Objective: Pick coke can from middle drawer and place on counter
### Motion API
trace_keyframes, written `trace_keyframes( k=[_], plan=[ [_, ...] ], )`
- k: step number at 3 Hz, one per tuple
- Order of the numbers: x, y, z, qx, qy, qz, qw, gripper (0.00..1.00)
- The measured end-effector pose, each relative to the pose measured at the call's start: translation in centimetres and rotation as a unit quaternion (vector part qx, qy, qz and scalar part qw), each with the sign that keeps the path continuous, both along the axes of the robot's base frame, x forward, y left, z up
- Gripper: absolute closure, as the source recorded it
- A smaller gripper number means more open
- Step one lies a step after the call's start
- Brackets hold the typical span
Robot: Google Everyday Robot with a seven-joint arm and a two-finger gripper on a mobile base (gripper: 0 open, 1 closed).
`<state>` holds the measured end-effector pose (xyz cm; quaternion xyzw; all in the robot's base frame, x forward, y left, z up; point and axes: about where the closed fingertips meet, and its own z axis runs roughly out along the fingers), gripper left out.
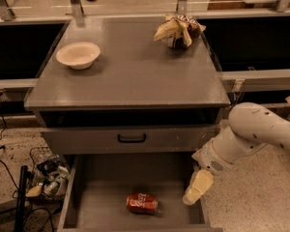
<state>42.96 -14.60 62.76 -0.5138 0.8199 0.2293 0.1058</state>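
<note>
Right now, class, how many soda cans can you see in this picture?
1. The coke can lies on its side in the open middle drawer, left of the gripper at the drawer's right wall. None stands on the counter; the drawer above could hide more.

Item: one robot arm. The shell was white, smooth and glossy, built of thick rounded tubular segments that met at a bulbous joint. The wrist housing was white and carried a small patch of fine dark perforations. The gripper was pale cream-tan, blunt and rounded, and sat at the arm's lower end, low in the view, right of centre.
</note>
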Motion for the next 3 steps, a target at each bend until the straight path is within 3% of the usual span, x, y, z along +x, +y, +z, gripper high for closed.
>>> trace_keyframes(
  k=[2,3],
  plan=[
    [0.4,-0.3,-1.1,0.000,-0.003,-0.015,0.9999,0.00],
    [1.5,1.6,-4.2,0.029,-0.003,-0.002,0.9996,0.00]
  ],
)
